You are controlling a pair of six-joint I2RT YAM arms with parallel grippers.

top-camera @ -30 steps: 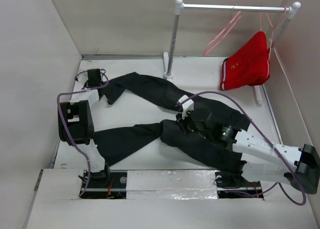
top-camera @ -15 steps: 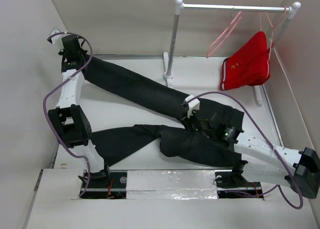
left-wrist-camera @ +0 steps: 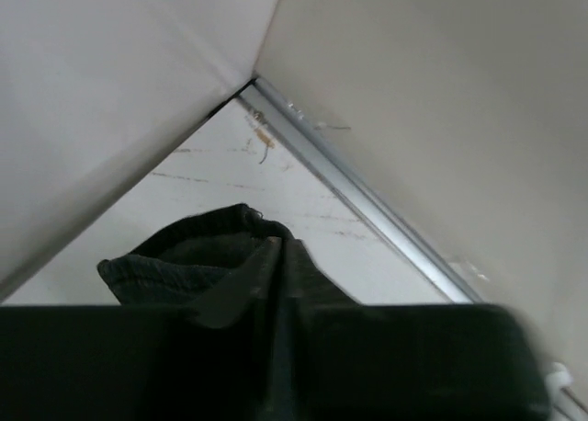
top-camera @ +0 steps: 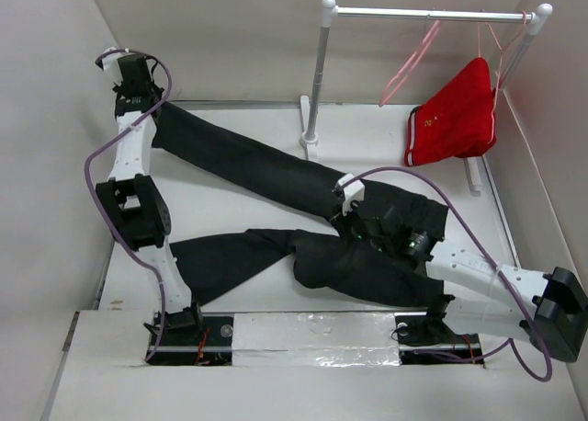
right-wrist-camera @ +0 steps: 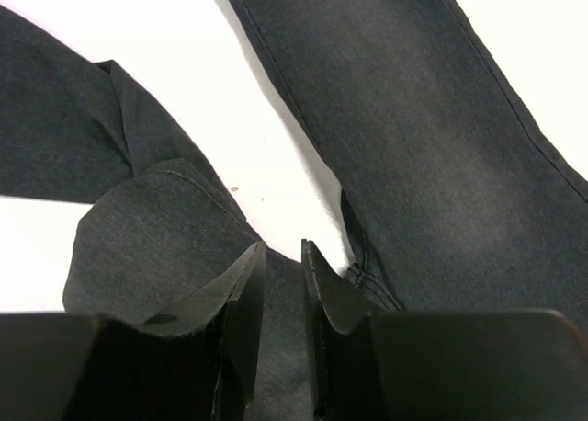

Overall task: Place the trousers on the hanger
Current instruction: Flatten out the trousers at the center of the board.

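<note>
White surface (top-camera: pixel 220 205), pale walls on three sides, rail (top-camera: pixel 423 13) far right.

- The trousers (top-camera: pixel 266 164) lie flat on surface. Far leg was crumpled a second ago, now drawn straight to far-left corner.
- Left gripper (top-camera: pixel 138 95) raised at corner, seemingly pinching cuff; fingers not distinct in wrist view.
- Right gripper (right-wrist-camera: pixel 280 283) at crotch, fingers nearly together, cloth apparently nipped.
- Judgement: garment straightened for folding, hanging not begun. The hanger (top-camera: pixel 409 64) on rail beside red shorts (top-camera: pixel 455 118).
- Left arm close to walls, little pull room left. Open surface between legs.
</note>
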